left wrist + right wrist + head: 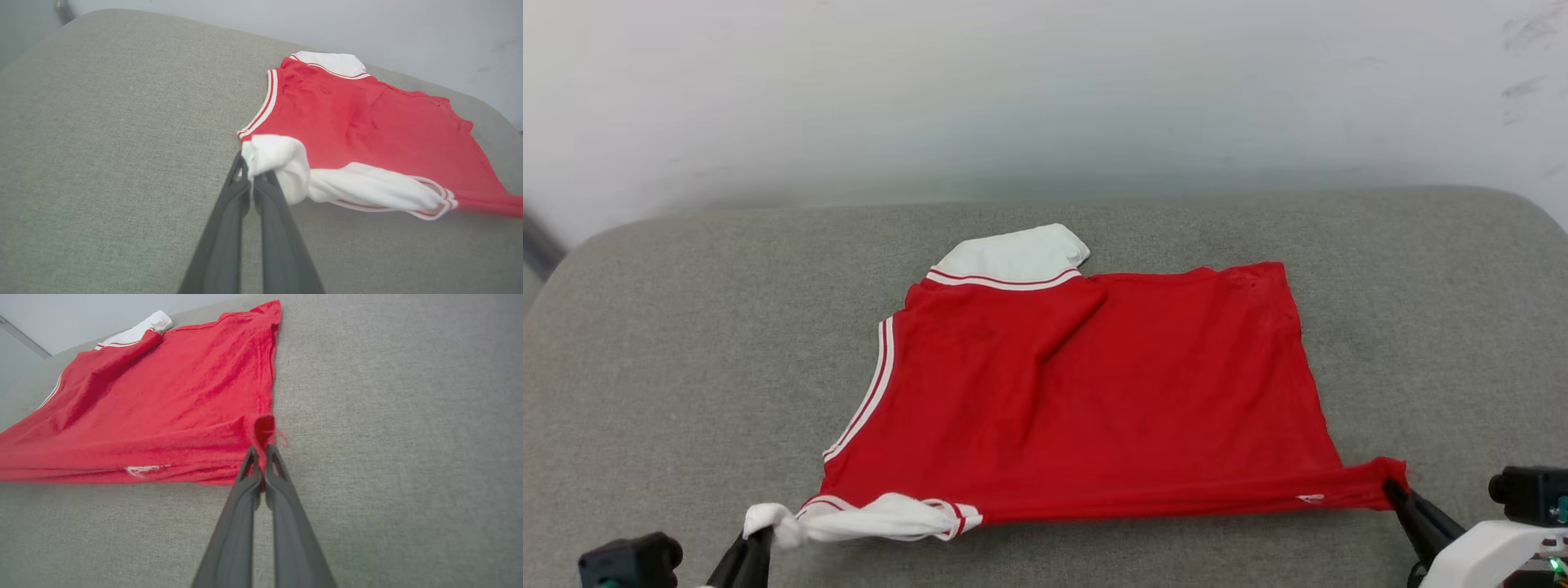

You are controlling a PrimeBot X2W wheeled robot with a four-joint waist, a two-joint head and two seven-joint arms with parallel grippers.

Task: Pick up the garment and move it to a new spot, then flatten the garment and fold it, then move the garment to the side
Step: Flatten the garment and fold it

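The garment (1111, 392) is a red jersey with white sleeves and striped trim, spread across the grey cushion with its plain side up. My left gripper (761, 532) is shut on the white sleeve at the near left corner, seen closely in the left wrist view where the gripper (254, 173) pinches the bunched white sleeve (278, 161). My right gripper (1390, 486) is shut on the red hem corner at the near right; in the right wrist view the gripper (261, 451) holds that corner of the garment (163, 396). The near edge is stretched taut between both grippers.
The grey cushion (686, 367) runs wide on both sides of the garment and ends at a pale wall (1045, 90) behind. A second white sleeve (1021, 251) sticks out at the far edge.
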